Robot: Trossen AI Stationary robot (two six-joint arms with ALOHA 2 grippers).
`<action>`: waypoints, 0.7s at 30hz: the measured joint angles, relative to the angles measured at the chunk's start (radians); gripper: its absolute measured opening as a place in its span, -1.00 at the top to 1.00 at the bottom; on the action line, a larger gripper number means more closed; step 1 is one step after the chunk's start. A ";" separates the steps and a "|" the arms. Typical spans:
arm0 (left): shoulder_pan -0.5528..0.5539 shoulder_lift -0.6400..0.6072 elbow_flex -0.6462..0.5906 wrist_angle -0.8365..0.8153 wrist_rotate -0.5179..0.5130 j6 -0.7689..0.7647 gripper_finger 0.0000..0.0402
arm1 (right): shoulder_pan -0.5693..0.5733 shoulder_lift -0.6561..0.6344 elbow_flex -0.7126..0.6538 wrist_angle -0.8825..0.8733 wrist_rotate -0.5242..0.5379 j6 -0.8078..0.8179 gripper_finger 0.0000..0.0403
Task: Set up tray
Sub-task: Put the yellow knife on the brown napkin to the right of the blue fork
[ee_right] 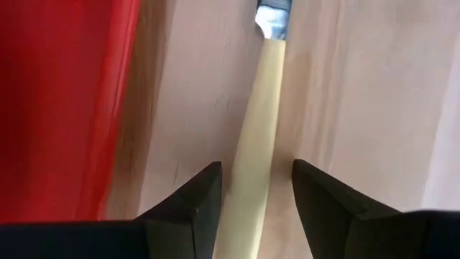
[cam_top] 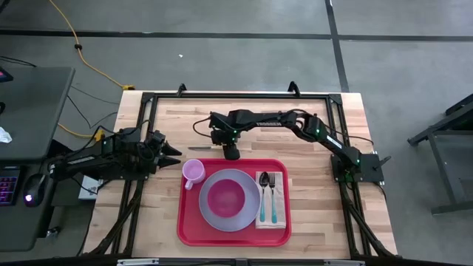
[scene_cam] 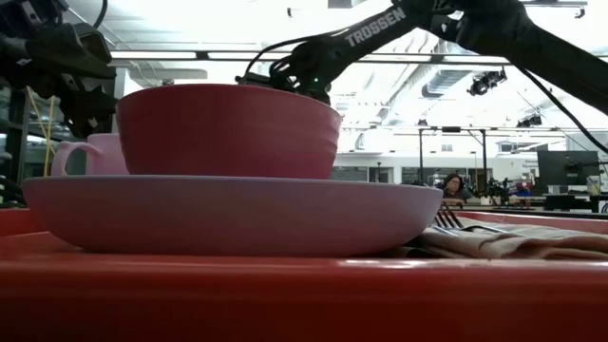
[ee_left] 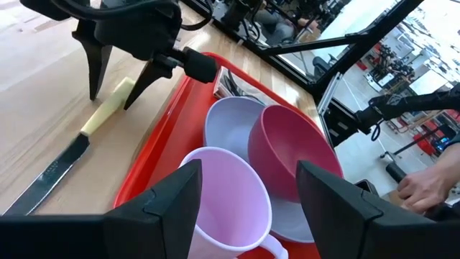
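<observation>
Your workspace is a pale wooden table (cam_top: 310, 214) of butcher-block planks, framed by dark metal rails. On its near middle sits the tray (cam_top: 194, 229), a large flat red plastic rectangle with rounded corners and a low raised rim. On the tray's centre rests a round, smooth lavender plate (cam_top: 214, 214), and a deep pink bowl (cam_top: 225, 196) with faint ridges near its lip stands on the plate. Beside the plate, on the tray's right part, lies a tan folded napkin (cam_top: 260, 220) carrying a metal fork (cam_top: 264, 193) and spoon (cam_top: 272, 193) with teal handles. A pale pink cup (cam_top: 194, 172) with a loop handle stands in the tray's far left corner. Your right arm (cam_top: 295, 122) reaches from the table's right side across to just beyond the tray's far edge; white lettering on it reads TROSSEN in the low view. Its right gripper (ee_right: 255, 208) points down with its dark fingers parted, one on each side of a knife (ee_left: 68, 155) lying flat on the wood beside the tray, cream handle and metal blade; you cannot tell whether they touch it. Your left gripper (ee_left: 248, 198) waits at the table's left edge, fingers wide open and empty, facing the cup. A person's hand (ee_left: 424, 188) shows in the room beyond the table.
</observation>
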 joint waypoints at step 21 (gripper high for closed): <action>0.000 0.000 0.000 -0.003 -0.001 0.001 -0.27 | 0.045 0.022 -0.019 0.031 0.127 -0.018 0.42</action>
